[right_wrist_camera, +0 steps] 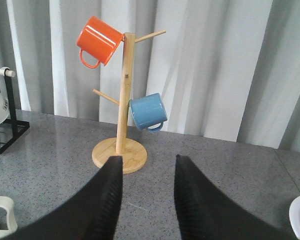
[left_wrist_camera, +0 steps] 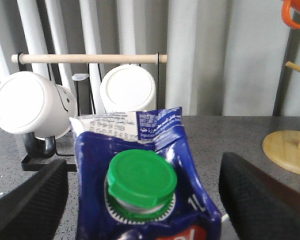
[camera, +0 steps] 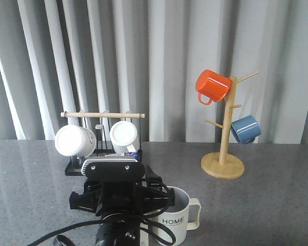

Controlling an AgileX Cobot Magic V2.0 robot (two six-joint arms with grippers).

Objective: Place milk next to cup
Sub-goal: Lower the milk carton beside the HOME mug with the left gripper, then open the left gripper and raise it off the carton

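Front view: the left arm's camera housing fills the lower centre, hiding the left gripper; only a blue corner of the milk carton peeks above it. The HOME cup stands just right of the arm.

Left wrist view: the left gripper has its fingers apart either side of the carton's green cap; contact unclear.

Right wrist view: the right gripper is empty, fingers apart, before the wooden mug tree.

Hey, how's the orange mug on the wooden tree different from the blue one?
The orange mug hangs from the top of the wooden tree, tilted, its handle pointing down; the blue mug hangs from a lower peg on the opposite side. In the right wrist view the orange mug looks slightly bigger. Both are plain, glossy, single-colour mugs with matching handles, hung off the table.
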